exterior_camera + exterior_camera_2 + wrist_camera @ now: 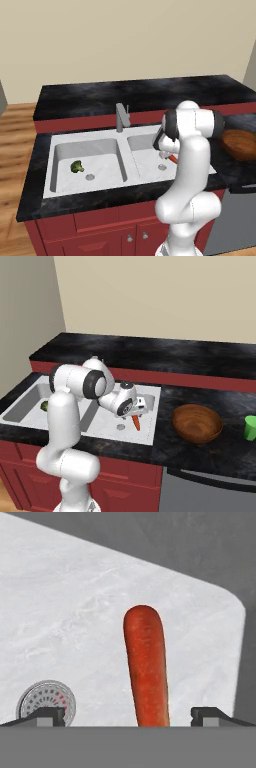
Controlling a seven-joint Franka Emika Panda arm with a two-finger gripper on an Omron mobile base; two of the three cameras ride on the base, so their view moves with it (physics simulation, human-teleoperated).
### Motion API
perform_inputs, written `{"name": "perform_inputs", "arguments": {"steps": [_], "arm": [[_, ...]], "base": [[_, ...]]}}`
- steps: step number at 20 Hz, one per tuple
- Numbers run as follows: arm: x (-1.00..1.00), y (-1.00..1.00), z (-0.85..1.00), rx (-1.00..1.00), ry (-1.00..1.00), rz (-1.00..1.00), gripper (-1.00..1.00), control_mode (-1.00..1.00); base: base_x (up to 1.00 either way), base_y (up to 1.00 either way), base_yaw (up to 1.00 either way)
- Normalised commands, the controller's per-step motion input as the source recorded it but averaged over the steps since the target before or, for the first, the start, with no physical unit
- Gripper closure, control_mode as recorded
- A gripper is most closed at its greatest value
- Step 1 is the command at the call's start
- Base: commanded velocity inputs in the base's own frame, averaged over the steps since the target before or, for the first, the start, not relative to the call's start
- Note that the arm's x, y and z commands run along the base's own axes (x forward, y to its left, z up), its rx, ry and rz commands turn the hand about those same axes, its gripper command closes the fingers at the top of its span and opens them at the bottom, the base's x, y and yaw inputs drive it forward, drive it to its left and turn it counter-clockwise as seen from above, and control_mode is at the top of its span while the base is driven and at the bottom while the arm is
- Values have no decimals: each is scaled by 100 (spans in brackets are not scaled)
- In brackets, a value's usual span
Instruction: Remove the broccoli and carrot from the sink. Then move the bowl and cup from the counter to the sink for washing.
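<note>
Carrot (145, 667) step in hand: gripper (129, 714) spread wide, empty, straddling it. Drain (46, 699) at 9 o'clock. Next: descend, close across carrot, lift clear of sink (75, 612).

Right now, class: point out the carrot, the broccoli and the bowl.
carrot (146, 667): hand view, middle of its body.
broccoli (77, 167): left base view, its floret.
bowl (197, 423): right base view, its inner hollow.

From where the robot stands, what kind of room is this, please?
Most likely a kitchen: a white-grey double-basin sink with a grey metal faucet, set in a black mottled stone counter over red cabinets.
</note>
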Motion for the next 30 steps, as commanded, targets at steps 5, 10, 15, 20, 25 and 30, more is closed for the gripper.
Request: {"name": "perform_inputs", "arguments": {"steps": [5,10,15,20,25,30], "arm": [[17,-7,-16,0,0,0,-100,-100],[17,-7,-16,0,0,0,-100,-100],[19,-1,-17,0,0,0,-100,-100],[16,0,-20,0,0,0,-100,-100],[11,0,-18,0,0,0,-100,-100],[5,0,-19,0,0,0,100,-100]], "base": [[0,0,0],[0,0,0],[0,0,0],[0,0,0],[0,0,0],[0,0,0]]}}
